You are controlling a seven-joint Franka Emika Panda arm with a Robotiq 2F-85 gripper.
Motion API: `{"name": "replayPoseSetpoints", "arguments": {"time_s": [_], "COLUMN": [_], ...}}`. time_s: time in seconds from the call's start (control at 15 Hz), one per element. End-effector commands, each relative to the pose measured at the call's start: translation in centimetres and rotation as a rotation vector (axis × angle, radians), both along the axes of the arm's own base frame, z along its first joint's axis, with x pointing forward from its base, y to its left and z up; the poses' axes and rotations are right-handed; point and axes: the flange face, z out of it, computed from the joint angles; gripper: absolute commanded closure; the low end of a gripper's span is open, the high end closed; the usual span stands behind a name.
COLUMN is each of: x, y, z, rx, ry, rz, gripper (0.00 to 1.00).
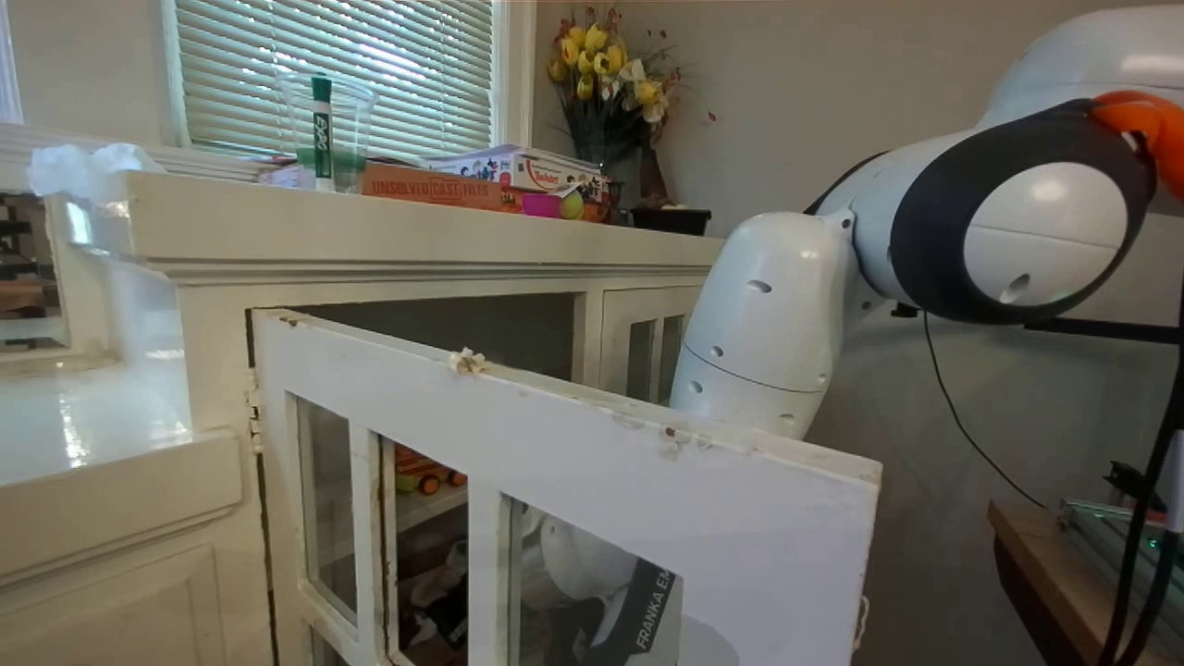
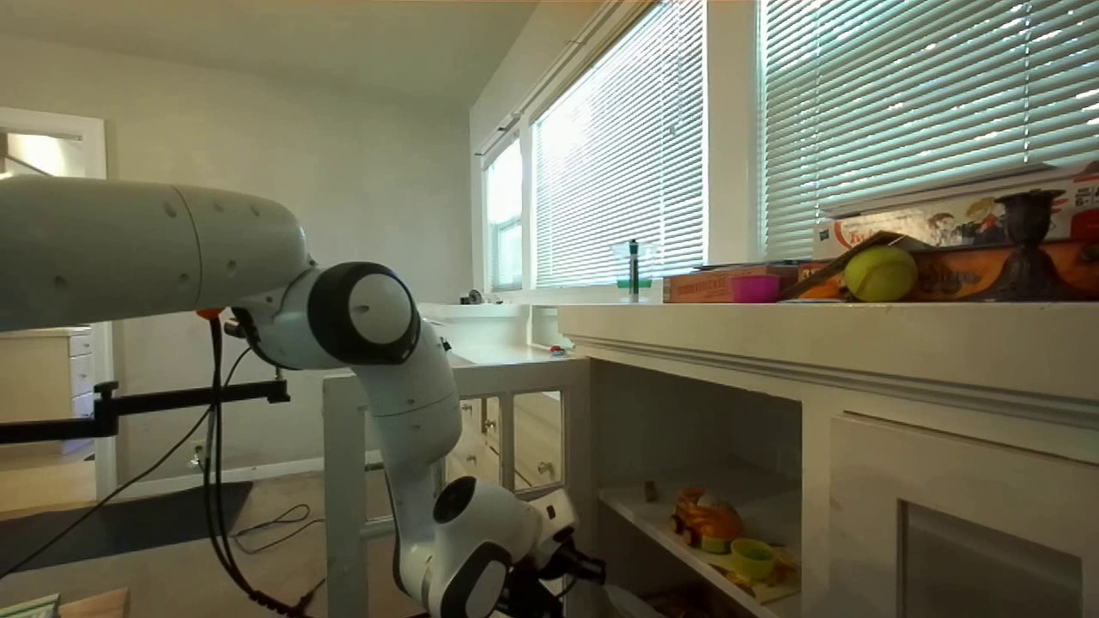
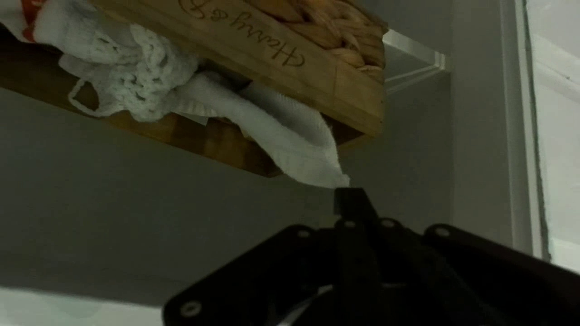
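Note:
My gripper has its black fingertips together in the wrist view, at the pointed end of a white cloth. The cloth stretches from the fingertips into a wooden box with handwriting on its side. A white knitted piece hangs out of the same box, and a brown woven thing lies against it. In an exterior view the gripper is at the opening of the cabinet, with the pale cloth running from it into the lower space. The open door hides the gripper in an exterior view.
The cabinet door stands open beside the arm, also seen in an exterior view. The shelf above the gripper holds an orange toy car and a yellow-green cup. Boxes, a marker and a tennis ball stand on top.

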Motion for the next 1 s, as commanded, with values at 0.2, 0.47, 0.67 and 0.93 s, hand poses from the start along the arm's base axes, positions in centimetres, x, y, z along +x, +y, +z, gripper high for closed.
{"name": "replayPoseSetpoints", "arguments": {"time_s": [0.2,0.47,0.67,0.93], "x": [-2.7,-2.2,-1.4,-0.9], "y": [-1.0,-2.8,-4.4,-5.3], "z": [1.8,2.3,2.7,2.4], "rx": [0.053,0.083,0.102,0.079], "ry": [-0.042,-0.044,-0.048,-0.062], "rz": [-0.071,-0.106,-0.130,-0.138], "gripper": [1.00,1.00,1.00,0.99]}}
